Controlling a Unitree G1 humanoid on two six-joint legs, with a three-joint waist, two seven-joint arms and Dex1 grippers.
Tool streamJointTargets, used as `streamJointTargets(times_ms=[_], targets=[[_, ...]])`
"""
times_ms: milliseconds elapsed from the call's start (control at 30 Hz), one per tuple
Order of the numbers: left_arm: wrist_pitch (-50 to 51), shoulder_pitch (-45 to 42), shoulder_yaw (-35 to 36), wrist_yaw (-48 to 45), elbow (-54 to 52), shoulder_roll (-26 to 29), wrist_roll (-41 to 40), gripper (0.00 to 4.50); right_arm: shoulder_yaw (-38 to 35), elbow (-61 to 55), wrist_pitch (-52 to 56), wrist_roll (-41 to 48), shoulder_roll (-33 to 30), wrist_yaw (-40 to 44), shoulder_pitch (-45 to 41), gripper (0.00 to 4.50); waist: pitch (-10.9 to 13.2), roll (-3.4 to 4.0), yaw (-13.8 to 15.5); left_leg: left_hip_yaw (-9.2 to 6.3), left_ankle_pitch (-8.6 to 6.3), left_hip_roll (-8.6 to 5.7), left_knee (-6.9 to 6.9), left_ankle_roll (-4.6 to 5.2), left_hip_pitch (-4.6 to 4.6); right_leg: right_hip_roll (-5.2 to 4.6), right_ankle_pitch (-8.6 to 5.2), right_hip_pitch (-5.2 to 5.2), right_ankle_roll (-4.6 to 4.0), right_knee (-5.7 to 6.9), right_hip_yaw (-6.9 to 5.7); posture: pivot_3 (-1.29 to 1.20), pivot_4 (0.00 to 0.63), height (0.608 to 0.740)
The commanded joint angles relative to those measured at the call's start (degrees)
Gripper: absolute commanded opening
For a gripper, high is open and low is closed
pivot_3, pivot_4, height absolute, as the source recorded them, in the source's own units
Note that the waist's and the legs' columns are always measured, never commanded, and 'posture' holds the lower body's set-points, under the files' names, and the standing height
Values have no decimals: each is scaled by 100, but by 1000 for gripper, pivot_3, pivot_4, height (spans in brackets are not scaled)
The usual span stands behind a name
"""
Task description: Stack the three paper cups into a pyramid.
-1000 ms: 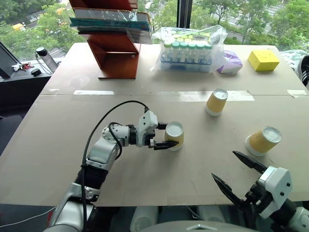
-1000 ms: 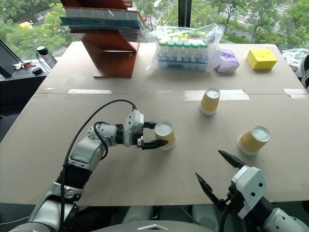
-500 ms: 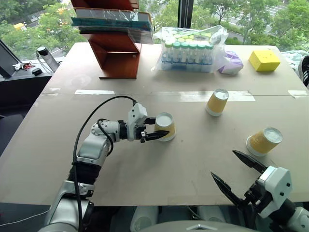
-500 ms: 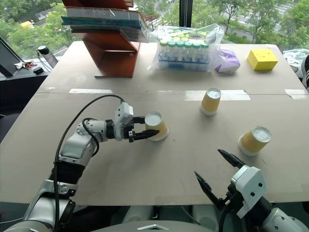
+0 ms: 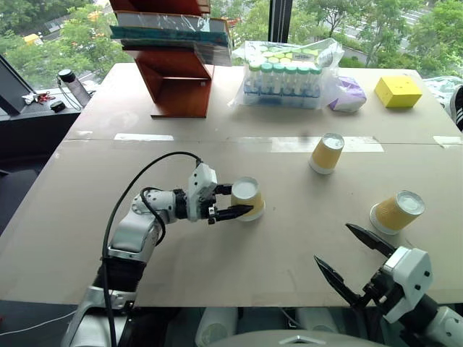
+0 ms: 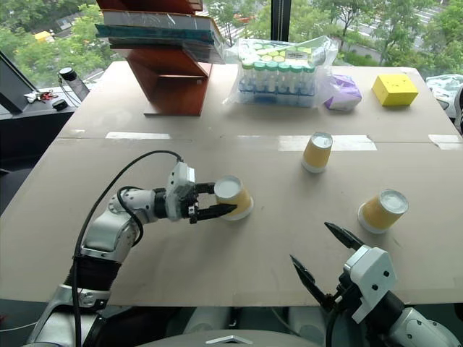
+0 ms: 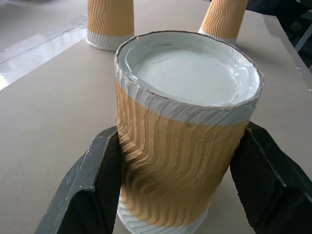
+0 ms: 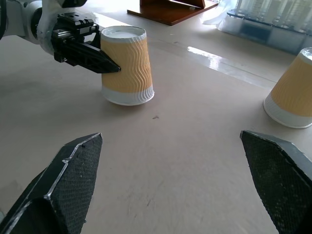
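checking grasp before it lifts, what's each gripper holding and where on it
The left gripper clamps one paper cup, upside down, by its ribbed sides. The right gripper is open, holding nothing.

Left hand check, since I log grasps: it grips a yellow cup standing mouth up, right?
Not quite. The left hand does grip a yellow cup, but the cup stands mouth down, white base up, as the left wrist view shows.

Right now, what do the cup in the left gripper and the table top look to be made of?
Held cup: looks like paper, matte yellow ripple-embossed wall, white base. Table top: matte tan board, perhaps fibreboard, with a taped seam across it.
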Motion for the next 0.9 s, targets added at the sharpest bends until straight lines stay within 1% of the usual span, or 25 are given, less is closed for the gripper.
streamJointTargets(times_ms=[33,100,167,467,500,567,600,667,733,900], targets=[[-58,-37,-29,-65,-190,4,-51,2592,-4,-125,-142,2,21,-41,30,4500,0,0,-27,2,0,1,0,0,1,0,1,0,2,0,3,0,150,740],[155,116,-48,-196,-525,38,-282,2592,-16,-146,-132,-1,29,-52,45,4500,0,0,-39,1,0,1,0,0,1,0,5,0,8,1,2,0,150,740],[226,227,-76,-234,-703,73,-325,2592,-32,-167,-128,0,37,-61,70,4500,0,0,-37,1,0,6,0,0,0,0,5,-1,9,1,2,0,150,740],[312,310,-280,-354,-826,207,-218,2592,-39,-180,-106,-39,21,-114,39,4500,0,1,-6,1,0,7,0,0,2,0,-2,0,-4,5,2,0,150,740],[321,310,-290,-362,-823,222,-213,3357,-70,-180,-97,-39,24,-137,22,4500,0,1,-5,1,0,7,0,0,2,0,-2,0,-4,5,3,0,150,740],[312,315,-271,-308,-817,212,-209,3910,-164,-178,-83,-19,47,-193,-3,4500,0,1,-5,1,0,7,0,0,2,0,-2,-1,-4,4,3,0,150,740],[294,321,-245,-272,-822,205,-219,4414,-221,-184,-63,7,79,-247,-25,4500,0,1,-5,2,0,7,0,0,2,0,-2,0,-4,5,3,0,150,740],[386,356,-97,-230,-875,224,-380,4414,-406,-222,-4,21,221,-498,-140,4500,0,1,-4,0,0,7,0,0,2,0,-2,-1,-4,5,2,0,150,740],[434,448,35,-398,-964,351,-570,4414,-657,-290,66,20,382,-766,-275,4500,0,1,-20,2,0,10,0,0,3,0,-2,-1,-3,6,6,0,150,740],[496,652,349,-547,-1161,565,-939,4414,-1503,-302,540,-90,525,-1363,-608,4500,-1,2,-8,2,0,13,0,0,3,-1,-2,-2,-4,9,5,0,150,740]])
